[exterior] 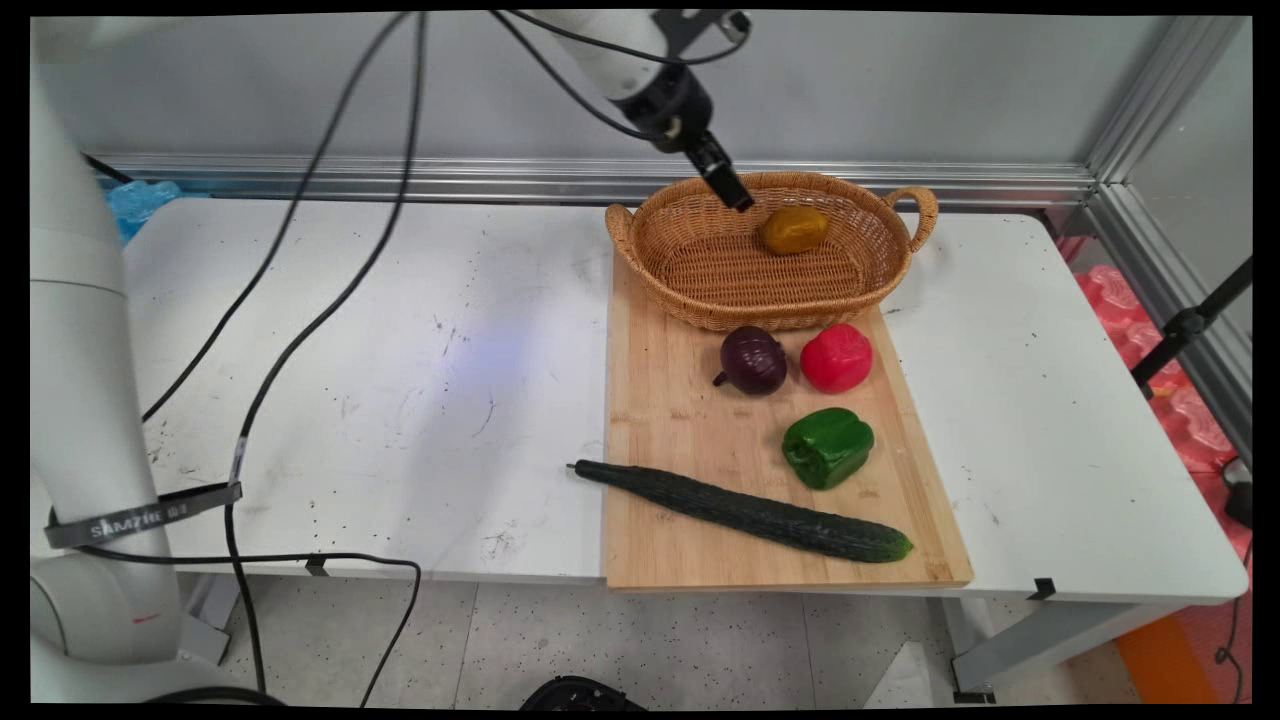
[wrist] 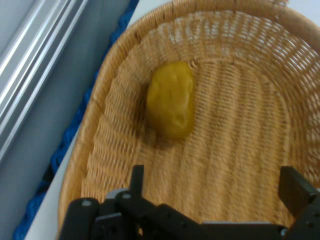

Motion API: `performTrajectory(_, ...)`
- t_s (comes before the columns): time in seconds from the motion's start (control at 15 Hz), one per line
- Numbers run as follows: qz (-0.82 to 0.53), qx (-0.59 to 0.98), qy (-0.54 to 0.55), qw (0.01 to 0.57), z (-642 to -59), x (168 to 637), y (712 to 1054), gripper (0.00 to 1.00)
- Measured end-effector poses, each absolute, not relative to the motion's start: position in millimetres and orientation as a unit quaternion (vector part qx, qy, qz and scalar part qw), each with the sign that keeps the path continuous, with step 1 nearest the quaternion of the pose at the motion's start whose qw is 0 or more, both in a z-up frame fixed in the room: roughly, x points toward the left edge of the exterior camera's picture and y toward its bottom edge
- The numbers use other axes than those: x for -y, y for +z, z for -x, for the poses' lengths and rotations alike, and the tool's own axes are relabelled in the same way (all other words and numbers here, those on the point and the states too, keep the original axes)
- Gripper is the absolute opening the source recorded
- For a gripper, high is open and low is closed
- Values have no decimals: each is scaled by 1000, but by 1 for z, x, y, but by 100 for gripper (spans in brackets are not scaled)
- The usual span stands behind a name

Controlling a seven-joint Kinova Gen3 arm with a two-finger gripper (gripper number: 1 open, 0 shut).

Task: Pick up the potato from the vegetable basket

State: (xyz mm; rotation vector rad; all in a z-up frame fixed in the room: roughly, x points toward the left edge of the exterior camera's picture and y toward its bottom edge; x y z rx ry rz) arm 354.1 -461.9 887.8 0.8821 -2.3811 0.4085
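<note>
Spread wide with nothing between its fingers, the black gripper (wrist: 215, 192) hangs over the wicker basket (exterior: 700, 270), near the rear rim, touching nothing. Just beside it, on the basket's woven floor toward the back, lies a yellow potato-like vegetable (wrist: 171, 100). The basket sits at the far end of a wooden cutting board (exterior: 680, 420) on the white table (exterior: 400, 360). Close in front of the basket on the board are a purple onion (exterior: 753, 360) and a red pepper (exterior: 836, 357) side by side, then a green pepper (exterior: 827, 446), and nearest the table's front edge a long cucumber (exterior: 745, 511) lying slantwise, its stem end past the board's left edge.
</note>
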Motion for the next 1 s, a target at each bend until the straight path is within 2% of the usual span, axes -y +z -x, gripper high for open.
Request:
performTrajectory(0.53,-322,892,146,280,-310,533,832,100)
performTrajectory(1.0,-316,899,129,276,-284,569,793,100)
